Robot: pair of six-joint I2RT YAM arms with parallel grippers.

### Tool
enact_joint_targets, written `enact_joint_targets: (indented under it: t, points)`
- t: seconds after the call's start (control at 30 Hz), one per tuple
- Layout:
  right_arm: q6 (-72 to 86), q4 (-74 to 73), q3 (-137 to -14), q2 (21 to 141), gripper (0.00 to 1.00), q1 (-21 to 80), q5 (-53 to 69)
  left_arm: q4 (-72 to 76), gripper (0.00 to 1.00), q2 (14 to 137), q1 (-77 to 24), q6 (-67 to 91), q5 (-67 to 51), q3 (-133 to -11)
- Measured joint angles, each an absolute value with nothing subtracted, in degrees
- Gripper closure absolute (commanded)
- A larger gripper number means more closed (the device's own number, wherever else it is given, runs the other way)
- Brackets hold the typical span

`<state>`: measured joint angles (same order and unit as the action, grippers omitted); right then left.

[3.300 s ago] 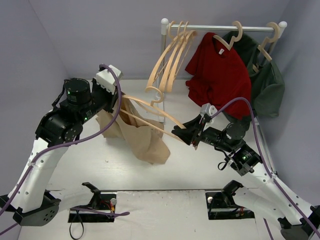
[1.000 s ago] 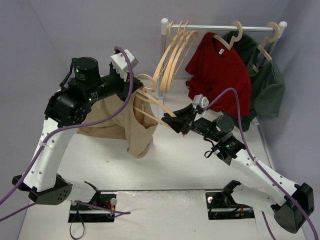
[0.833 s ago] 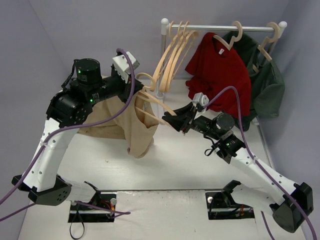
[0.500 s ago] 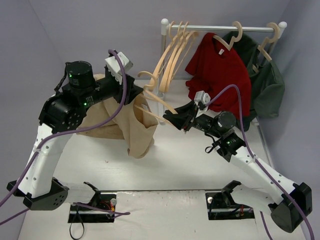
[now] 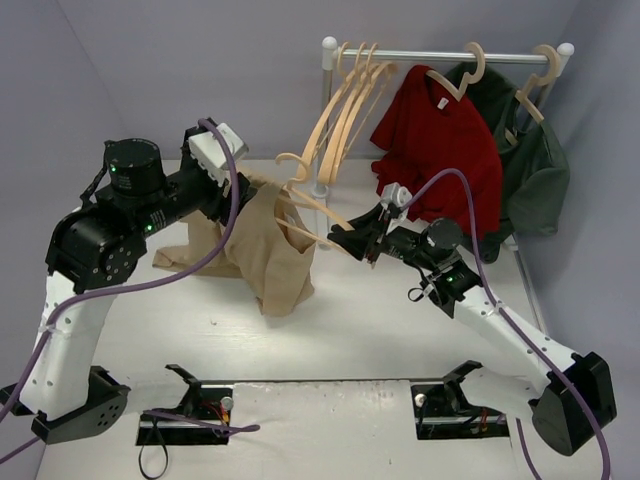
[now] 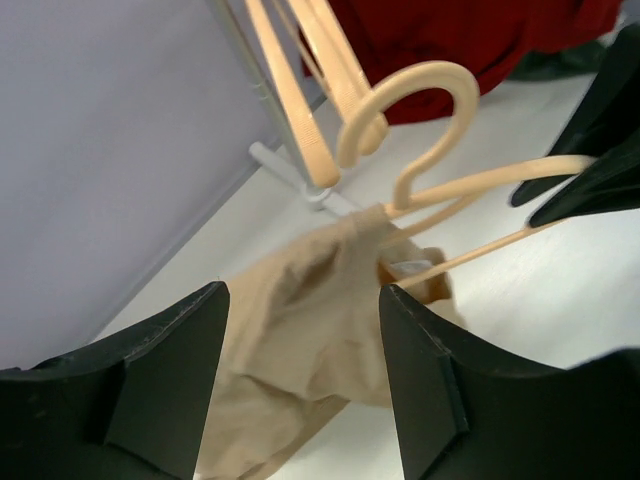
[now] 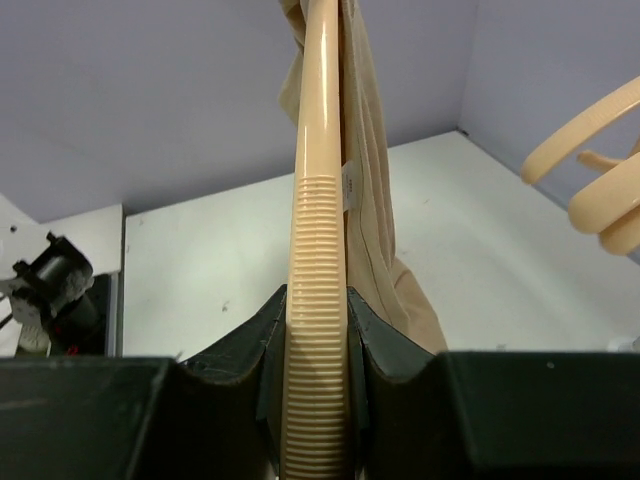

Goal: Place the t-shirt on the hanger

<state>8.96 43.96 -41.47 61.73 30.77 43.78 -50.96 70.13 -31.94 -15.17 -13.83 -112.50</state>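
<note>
**Top external:** t-shirt [image 5: 270,255] draped over 1 arm of hanger [image 5: 312,205]; right gripper [image 5: 350,243] clamps the other arm's end.
**Left wrist:** left gripper [image 6: 300,300] jaws spread, empty; t-shirt just beyond.
**Right wrist:** ribbed hanger arm pinched between 2 fingers.

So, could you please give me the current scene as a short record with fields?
left gripper: open, near the t-shirt, not gripping it
right gripper: shut on one end of the hanger
t-shirt: draped over the hanger's other arm, hanging down
rack: spare hangers, red t-shirt, green garment
task status: t-shirt only partly on hanger
</note>
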Motion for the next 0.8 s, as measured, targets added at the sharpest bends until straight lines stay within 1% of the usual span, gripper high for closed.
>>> enact_joint_targets:
  t: [0.23,0.4,0.57,0.8]
  points:
    - [7.7,44.0,-40.4,64.0,1.00,30.8,49.5,-59.5,0.44,77.1,-29.9,-27.2,-14.9,-117.2]
    - [7.2,44.1,-40.4,64.1,1.00,30.8,51.5,-66.8,0.44,81.0,-25.3,-35.4,-23.1,-118.4]
    - [7.2,44.2,-40.3,64.1,1.00,30.4,52.8,-72.5,0.44,79.8,-18.9,-42.3,-31.8,-116.1]
    - [7.2,44.3,-40.3,64.2,1.00,30.4,54.4,-76.1,0.47,78.0,-18.1,-47.2,-37.7,-114.0]
